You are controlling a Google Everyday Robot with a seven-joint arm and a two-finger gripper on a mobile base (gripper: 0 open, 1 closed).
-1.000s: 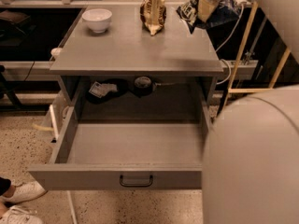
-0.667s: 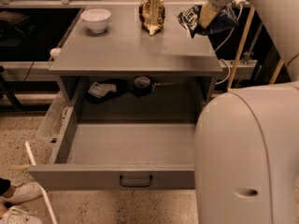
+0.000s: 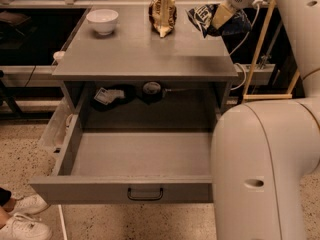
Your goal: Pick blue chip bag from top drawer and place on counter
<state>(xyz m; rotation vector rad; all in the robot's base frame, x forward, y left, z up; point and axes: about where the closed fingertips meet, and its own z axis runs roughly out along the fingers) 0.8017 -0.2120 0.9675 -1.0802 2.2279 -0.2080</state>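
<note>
Nearest the camera, the robot's bulky white arm (image 3: 260,169) filled the lower right and hid the right end of the top drawer (image 3: 100,190). A pair of white shoes (image 3: 22,221) showed at the bottom left on the speckled floor. The drawer stood fully open, its small dark bar handle (image 3: 145,194) centred on the front panel, and only its bare grey floor was in view. Behind it, in the shadowed recess under the counter, lay a small white-and-dark object (image 3: 107,95) and, just to its right, a dark round object (image 3: 151,89); what either was could not be made out.

Above, the counter (image 3: 140,54) carried a white bowl (image 3: 102,20) near its far left corner; its contents could not be seen. A brown-and-cream bag (image 3: 162,14) stood upright near the middle of the far edge.

At the far right corner the gripper (image 3: 221,19) reached down from the top of the view, its jaws closed on the blue chip bag (image 3: 200,15). One tan finger (image 3: 223,15) lay across the front of the crumpled foil. The bag sat between the jaws, its white-lettered end poking left over the counter and its other end jutting past the counter's right edge. Whether it touched the surface could not be told. A wooden frame (image 3: 261,44) stood beyond on the right.
</note>
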